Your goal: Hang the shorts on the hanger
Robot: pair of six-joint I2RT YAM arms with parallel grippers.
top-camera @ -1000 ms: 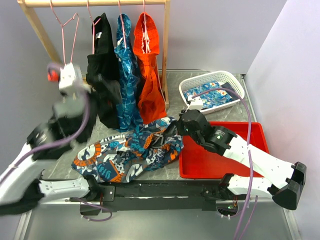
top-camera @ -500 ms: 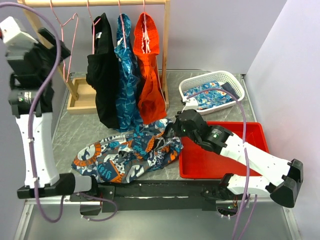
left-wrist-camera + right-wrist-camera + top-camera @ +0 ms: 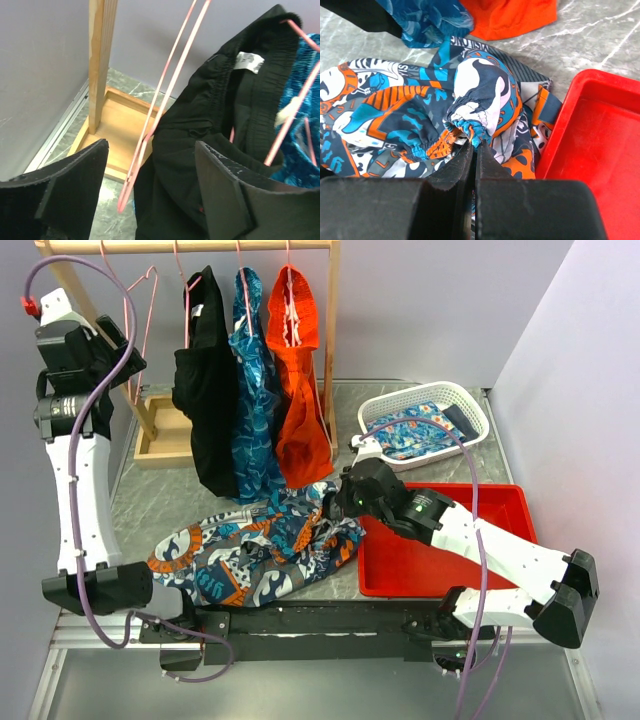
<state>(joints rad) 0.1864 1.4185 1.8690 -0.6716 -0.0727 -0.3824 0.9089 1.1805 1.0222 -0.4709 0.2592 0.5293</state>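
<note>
The shorts [image 3: 250,545], printed navy, white and orange, lie crumpled on the table at front centre. My right gripper [image 3: 337,508] is shut on a bunched fold of their elastic waistband, seen close in the right wrist view [image 3: 474,144] with the shorts [image 3: 415,110] spread to the left. The empty pink hanger [image 3: 138,312] hangs at the left end of the rail. My left gripper [image 3: 108,345] is raised beside it and open; in the left wrist view [image 3: 150,150] the hanger's wires [image 3: 160,100] run down between the fingers without touching them.
A wooden rack [image 3: 330,350] holds black [image 3: 205,390], teal [image 3: 250,380] and orange [image 3: 298,370] garments on pink hangers. A white basket [image 3: 470,405] with floral cloth stands at the back right. A red tray [image 3: 505,505] lies beside the shorts. The rack's wooden base [image 3: 115,130] is under the hanger.
My left arm has swung across and slightly down to the rail, ending by the empty hanger. My right gripper has shifted slightly left, still holding the shorts.
</note>
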